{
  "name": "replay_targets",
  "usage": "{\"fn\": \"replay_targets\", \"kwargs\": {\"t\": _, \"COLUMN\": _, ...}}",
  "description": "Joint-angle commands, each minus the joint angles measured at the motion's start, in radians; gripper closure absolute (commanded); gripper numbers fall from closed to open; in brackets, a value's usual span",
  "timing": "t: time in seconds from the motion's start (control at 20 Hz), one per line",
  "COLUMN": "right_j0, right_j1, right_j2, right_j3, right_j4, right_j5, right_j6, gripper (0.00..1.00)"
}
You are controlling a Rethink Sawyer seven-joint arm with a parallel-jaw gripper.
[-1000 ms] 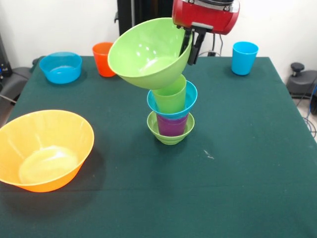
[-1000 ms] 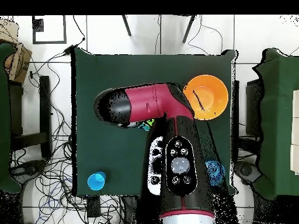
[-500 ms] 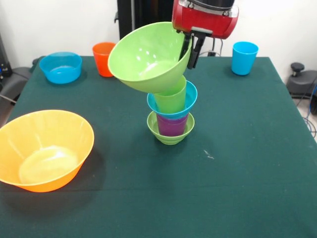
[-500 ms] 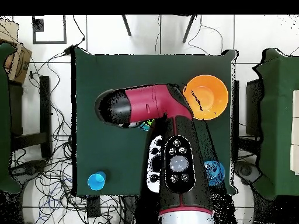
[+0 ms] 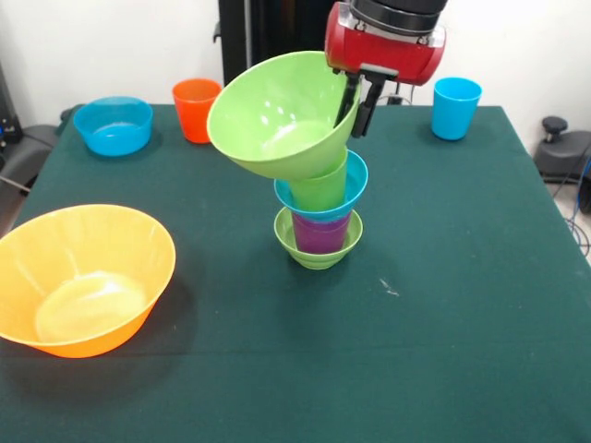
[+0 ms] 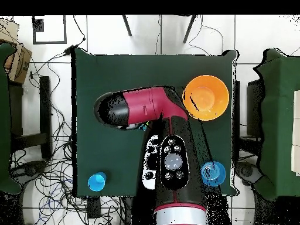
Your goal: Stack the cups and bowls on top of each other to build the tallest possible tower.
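Green plastic: we see the tool (image 5: 353, 92) pinching the rim of the medium green bowl (image 5: 277, 115), tilted against the tower (image 5: 319, 214) at mid-counter (image 5: 443, 305), where, we judge, an off-centre release would topple both.

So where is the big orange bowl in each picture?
Front view: the big orange bowl sits at the lower left, near the table's front edge.
Overhead view: it is at the upper right of the table.
Shared landmark: the light blue cup stands at the opposite corner in both.
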Motion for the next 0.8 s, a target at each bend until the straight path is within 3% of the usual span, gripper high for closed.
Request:
{"fn": "replay_targets", "kwargs": {"t": 0.05, "right_j0": 0.035, "right_j1": 0.024, "right_j2": -0.007, "right_j3": -0.021, "right_j4": 0.014, "right_j5": -0.052, "right_j6": 0.157, "gripper": 1.0}}
{"fn": "replay_targets", "kwargs": {"t": 0.8, "right_j0": 0.078, "right_j1": 0.019, "right_j2": -0.067, "right_j3": -0.024, "right_j4": 0.0, "right_j5": -0.075, "right_j6": 0.169, "gripper": 1.0}}
